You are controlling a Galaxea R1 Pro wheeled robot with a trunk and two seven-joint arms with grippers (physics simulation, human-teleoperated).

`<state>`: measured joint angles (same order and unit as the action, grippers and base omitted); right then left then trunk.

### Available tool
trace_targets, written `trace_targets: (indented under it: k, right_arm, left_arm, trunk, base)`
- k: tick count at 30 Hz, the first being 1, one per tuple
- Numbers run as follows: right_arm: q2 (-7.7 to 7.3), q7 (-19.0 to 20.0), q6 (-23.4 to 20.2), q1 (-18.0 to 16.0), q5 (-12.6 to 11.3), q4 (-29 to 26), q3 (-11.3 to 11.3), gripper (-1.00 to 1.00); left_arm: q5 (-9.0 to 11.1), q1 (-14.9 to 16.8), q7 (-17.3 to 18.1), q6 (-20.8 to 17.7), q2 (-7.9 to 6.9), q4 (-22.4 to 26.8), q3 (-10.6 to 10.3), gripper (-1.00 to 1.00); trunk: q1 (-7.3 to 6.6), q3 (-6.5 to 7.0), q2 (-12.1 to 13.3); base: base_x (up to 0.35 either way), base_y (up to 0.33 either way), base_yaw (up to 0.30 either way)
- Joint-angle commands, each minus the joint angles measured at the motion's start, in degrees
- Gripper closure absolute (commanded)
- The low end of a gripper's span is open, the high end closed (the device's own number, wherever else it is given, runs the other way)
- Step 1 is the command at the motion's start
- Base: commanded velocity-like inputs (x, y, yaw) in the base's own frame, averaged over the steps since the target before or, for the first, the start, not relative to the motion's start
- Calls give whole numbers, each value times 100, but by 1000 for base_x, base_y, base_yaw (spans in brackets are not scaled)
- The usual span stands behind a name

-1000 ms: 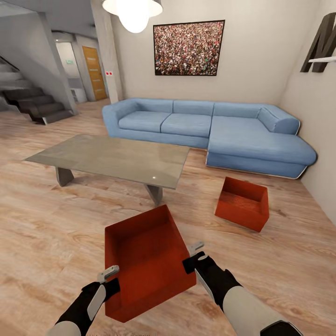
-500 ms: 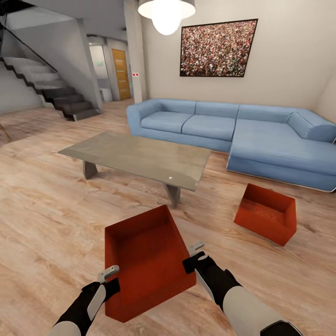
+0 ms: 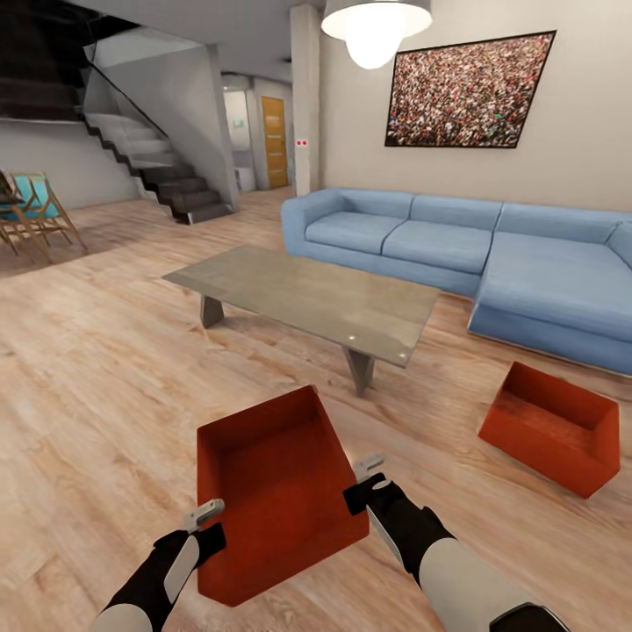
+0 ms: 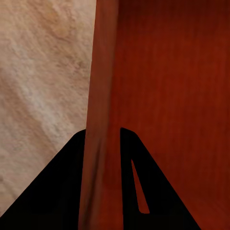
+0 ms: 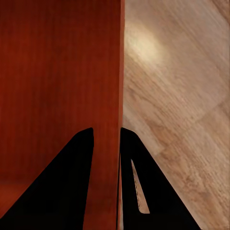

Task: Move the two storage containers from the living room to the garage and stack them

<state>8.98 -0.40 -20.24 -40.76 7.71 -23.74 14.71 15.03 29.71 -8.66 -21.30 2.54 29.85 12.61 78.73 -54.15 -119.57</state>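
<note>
left claw (image 3: 208, 510), right claw (image 3: 369, 466) gripping container (image 3: 272, 491) | second container (image 3: 553, 426) on floor

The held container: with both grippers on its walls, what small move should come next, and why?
Probably keep turning left toward the hallway door. The held container is pinched at opposite walls by the left gripper and right gripper, clear of the wood floor, so carrying can begin; the second container waits by the sofa.

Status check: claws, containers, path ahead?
Both claws, left and right, shut on held container walls. Second container on wood floor by sofa. Coffee table ahead.
</note>
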Motion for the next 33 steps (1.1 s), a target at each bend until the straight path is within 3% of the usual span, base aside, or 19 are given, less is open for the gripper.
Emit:
trace_targets:
  k: [1,26,33]
  right_arm:
    - [-1,110,-33,6,-103,-10,305,100]
    - [-1,110,-33,6,-103,-10,305,100]
    - [-1,110,43,6,-103,-2,305,100]
  left_arm:
    - [272,9,-40,-13,9,12,39,100]
    - [272,9,-40,-14,9,4,40,100]
    - [272,9,-40,-10,9,4,40,100]
  trunk:
    - [-1,-2,-2]
    - [-1,63,-2]
    - [-1,66,-2]
  base:
    - [0,0,292]
    - [0,0,291]
    - [0,0,63]
